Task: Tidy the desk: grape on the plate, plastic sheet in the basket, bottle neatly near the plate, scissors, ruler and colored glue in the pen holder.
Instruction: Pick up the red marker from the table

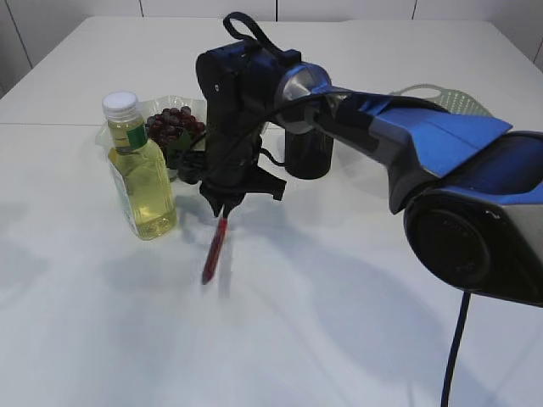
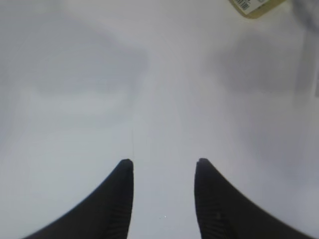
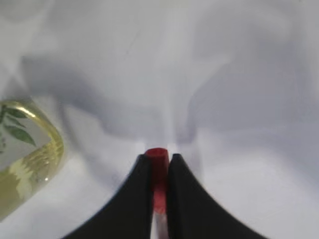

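Your right gripper (image 1: 223, 206) pinches the red glue (image 1: 214, 248), hanging tilted just right of the bottle (image 1: 141, 170), grapes (image 1: 174, 125) behind; your left gripper (image 2: 163, 172) stands open, empty.

White desk (image 1: 339, 339), wide and smooth. Standing on it toward the left edge is a bottle (image 1: 140, 170) of yellow liquid, upright, with a plate (image 1: 161, 108) of grapes (image 1: 174, 127) just behind. A dark pen holder (image 1: 307, 153) sits mid-desk, and a pale green basket (image 1: 450, 100) is off toward the far right.
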Controlling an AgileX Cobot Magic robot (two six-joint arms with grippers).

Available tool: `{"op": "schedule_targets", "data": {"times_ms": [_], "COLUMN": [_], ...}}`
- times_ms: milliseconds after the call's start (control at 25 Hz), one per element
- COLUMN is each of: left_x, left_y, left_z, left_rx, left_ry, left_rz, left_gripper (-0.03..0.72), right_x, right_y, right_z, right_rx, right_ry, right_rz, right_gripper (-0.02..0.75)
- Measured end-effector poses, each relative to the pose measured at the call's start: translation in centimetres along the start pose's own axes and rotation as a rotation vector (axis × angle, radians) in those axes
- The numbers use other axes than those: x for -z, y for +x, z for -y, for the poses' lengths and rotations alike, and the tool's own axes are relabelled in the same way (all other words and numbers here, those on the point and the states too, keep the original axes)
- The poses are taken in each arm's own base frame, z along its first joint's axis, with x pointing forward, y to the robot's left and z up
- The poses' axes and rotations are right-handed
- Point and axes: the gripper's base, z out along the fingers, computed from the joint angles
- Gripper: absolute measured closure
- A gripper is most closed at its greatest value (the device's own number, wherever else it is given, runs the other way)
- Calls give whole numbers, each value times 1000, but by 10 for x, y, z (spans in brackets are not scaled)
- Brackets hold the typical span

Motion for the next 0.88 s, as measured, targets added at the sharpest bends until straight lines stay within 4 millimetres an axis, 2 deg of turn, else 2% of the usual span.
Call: {"op": "schedule_targets", "data": {"times_ms": [120, 320, 440, 560, 760, 880], "left_x": [0, 0, 0, 0, 0, 0], "left_y": [0, 0, 0, 0, -1, -1], "left_z": [0, 0, 0, 0, 0, 0], "left_rx": [0, 0, -1, -1, -1, -1], "left_ry": [0, 0, -1, -1, -1, -1], "left_rz": [2, 2, 2, 4, 6, 8], "left_gripper": [391, 391, 392, 392, 392, 391], "right_x": [12, 47, 56, 56, 55, 52], "right_y": [-10, -44, -55, -54, -40, -31], "right_z": [-1, 8, 15, 14, 1, -6], "right_rx": [31, 55, 73, 116, 207, 240], "right_ry": [-67, -212, -224, -222, -205, -194], "right_rz": [-1, 43, 78, 80, 92, 88], "right_gripper": [678, 689, 689, 666, 501, 458]}}
